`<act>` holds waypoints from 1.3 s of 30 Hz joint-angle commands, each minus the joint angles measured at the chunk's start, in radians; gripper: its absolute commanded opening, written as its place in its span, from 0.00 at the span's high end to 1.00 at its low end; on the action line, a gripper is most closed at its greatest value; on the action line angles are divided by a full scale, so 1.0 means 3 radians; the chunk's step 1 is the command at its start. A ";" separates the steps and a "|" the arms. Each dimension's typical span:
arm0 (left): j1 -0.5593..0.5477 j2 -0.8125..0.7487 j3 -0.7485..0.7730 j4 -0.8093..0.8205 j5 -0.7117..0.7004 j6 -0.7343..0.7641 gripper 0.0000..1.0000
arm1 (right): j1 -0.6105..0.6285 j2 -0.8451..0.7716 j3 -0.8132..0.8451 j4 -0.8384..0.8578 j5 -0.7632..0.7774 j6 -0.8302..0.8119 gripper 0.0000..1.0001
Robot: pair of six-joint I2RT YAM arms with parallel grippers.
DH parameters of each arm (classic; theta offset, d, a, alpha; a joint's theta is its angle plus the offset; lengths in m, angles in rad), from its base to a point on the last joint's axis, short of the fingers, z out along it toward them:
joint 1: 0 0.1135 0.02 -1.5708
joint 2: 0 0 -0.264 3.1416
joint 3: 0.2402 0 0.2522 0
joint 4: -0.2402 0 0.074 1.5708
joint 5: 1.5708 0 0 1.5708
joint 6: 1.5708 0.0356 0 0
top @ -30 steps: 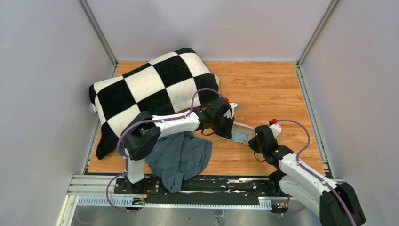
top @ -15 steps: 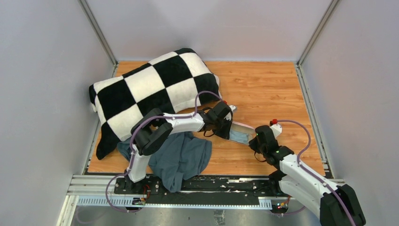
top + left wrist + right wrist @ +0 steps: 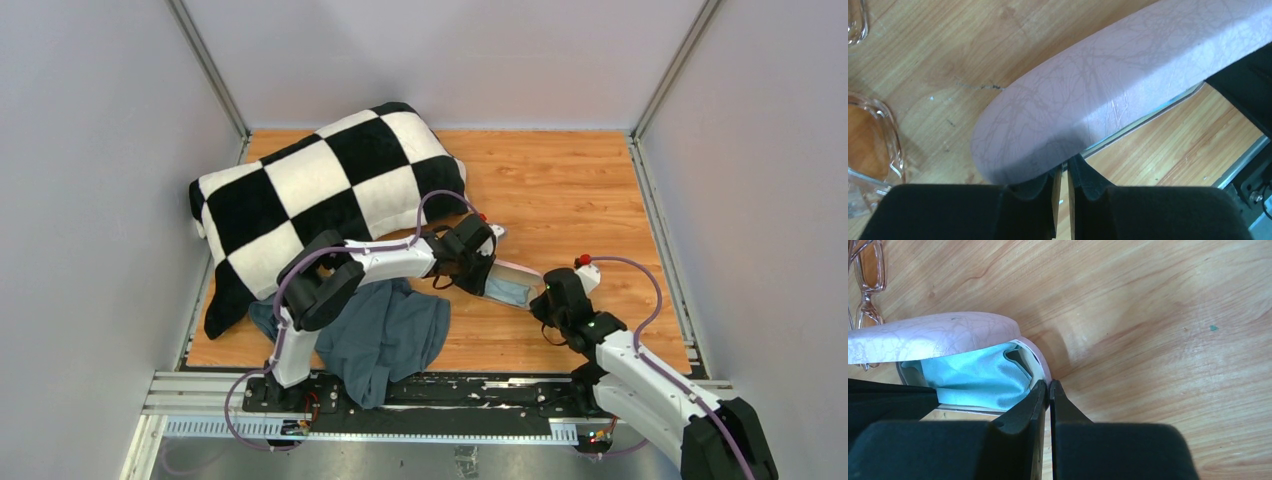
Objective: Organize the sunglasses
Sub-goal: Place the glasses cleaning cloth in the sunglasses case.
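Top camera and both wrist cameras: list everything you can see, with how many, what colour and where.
sunglasses: 1, orange-amber lenses in a thin clear frame, flat on the table beside the case
glasses case: 1, pink, lid raised, mid-table between the two arms
cleaning cloth: 1, light blue, inside the open case
checkered cushion: 1, black and white, far left of the table
crumpled fabric: 1, grey-blue, at front edge left of the middle, partly under the left arm
table: 1, orange-brown wood grain, walled in grey
left fingers: 2, black, closed at the edge of the case lid
right fingers: 2, black, closed on the rim of the case's lower half
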 commanded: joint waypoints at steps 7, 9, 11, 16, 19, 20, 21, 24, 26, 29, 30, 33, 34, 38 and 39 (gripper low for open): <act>-0.0031 -0.0405 0.0092 -0.0366 0.0236 0.0170 0.79 | -0.0063 -0.0065 -0.0016 -0.0221 0.0127 -0.0054 1.00; -0.0031 -0.0477 0.0081 -0.0379 0.0244 0.0164 0.79 | -0.0066 -0.0073 0.0007 -0.0236 0.0118 -0.0068 1.00; -0.0029 -0.0552 0.0080 -0.0399 0.0223 0.0156 0.79 | -0.0067 -0.0096 0.0032 -0.0263 0.0101 -0.0078 1.00; -0.0027 -0.0662 0.0090 -0.0435 0.0090 0.0124 0.78 | -0.0063 -0.0265 0.0138 -0.0397 0.0094 -0.0110 0.80; -0.0009 -0.0686 0.0084 -0.0448 0.0024 0.0073 0.78 | -0.0068 -0.0410 0.0239 -0.0539 0.0132 -0.0151 0.70; 0.0005 -0.0699 0.0075 -0.0440 0.0015 0.0055 0.78 | -0.0073 -0.0455 0.0274 -0.0582 0.0141 -0.0175 0.68; 0.0020 -0.0710 0.0060 -0.0428 0.0014 0.0033 0.78 | -0.0066 -0.0519 0.0320 -0.0630 0.0159 -0.0197 0.66; 0.0063 -0.0743 0.0010 -0.0386 0.0009 -0.0011 0.78 | -0.0072 -0.0620 0.0397 -0.0732 0.0183 -0.0269 0.64; 0.0095 -0.0765 -0.0012 -0.0379 0.0003 -0.0020 0.78 | -0.0072 -0.0645 0.0432 -0.0778 0.0187 -0.0303 0.63; 0.0145 -0.0799 -0.0039 -0.0375 -0.0012 -0.0030 0.77 | -0.0073 -0.0652 0.0468 -0.0819 0.0183 -0.0326 0.62; 0.0161 -0.0811 -0.0042 -0.0380 -0.0018 -0.0028 0.76 | -0.0069 -0.0652 0.0474 -0.0824 0.0179 -0.0328 0.62; 0.0222 -0.0833 -0.0048 -0.0406 -0.0061 -0.0012 0.74 | -0.0072 -0.0657 0.0479 -0.0826 0.0174 -0.0346 0.61; 0.0246 -0.0835 -0.0045 -0.0415 -0.0067 -0.0006 0.73 | -0.0072 -0.0657 0.0486 -0.0826 0.0167 -0.0353 0.61; 0.0368 -0.0810 -0.0014 -0.0460 -0.0120 0.0049 0.69 | -0.0072 -0.0652 0.0511 -0.0831 0.0148 -0.0387 0.61; 0.0403 -0.0785 0.0010 -0.0489 -0.0146 0.0069 0.69 | -0.0072 -0.0653 0.0516 -0.0833 0.0145 -0.0399 0.61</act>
